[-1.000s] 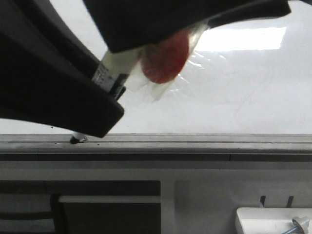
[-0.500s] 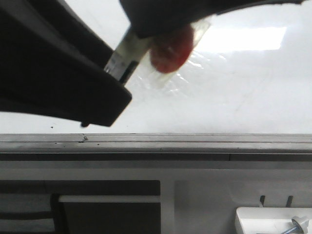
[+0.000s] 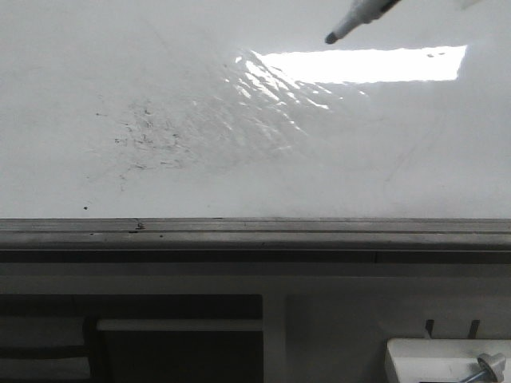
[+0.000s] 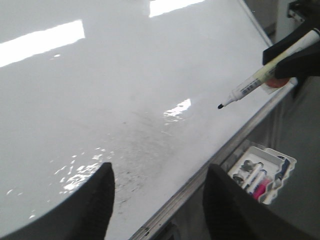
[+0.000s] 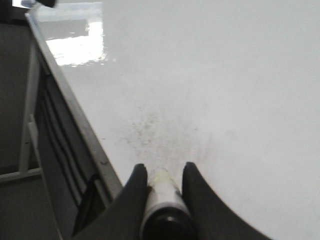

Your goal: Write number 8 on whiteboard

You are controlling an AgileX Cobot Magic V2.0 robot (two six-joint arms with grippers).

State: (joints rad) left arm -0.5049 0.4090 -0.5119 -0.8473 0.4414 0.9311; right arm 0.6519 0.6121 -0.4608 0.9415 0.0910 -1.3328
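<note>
The whiteboard [image 3: 263, 171] is glossy white with glare, and its grey metal ledge [image 3: 255, 233] runs along the near edge. No number 8 shows on it, only faint grey smudge specks [image 3: 148, 136]. My right gripper [image 5: 162, 172] is shut on a white marker [image 5: 165, 200] with its black tip pointing at the board. In the front view only the marker's tip [image 3: 334, 35] shows at the top, above the board. In the left wrist view the marker [image 4: 250, 87] hangs clear of the surface. My left gripper [image 4: 160, 170] is open and empty over the board's near edge.
A white tray [image 4: 262, 170] with several markers sits below the ledge at the right; its corner shows in the front view [image 3: 443, 359]. Under the ledge is a grey frame with dark openings [image 3: 176, 335].
My right arm, which covered the front view's upper left, has moved up and to the right. The marker tip has lifted off the ledge. The smudged board now shows.
</note>
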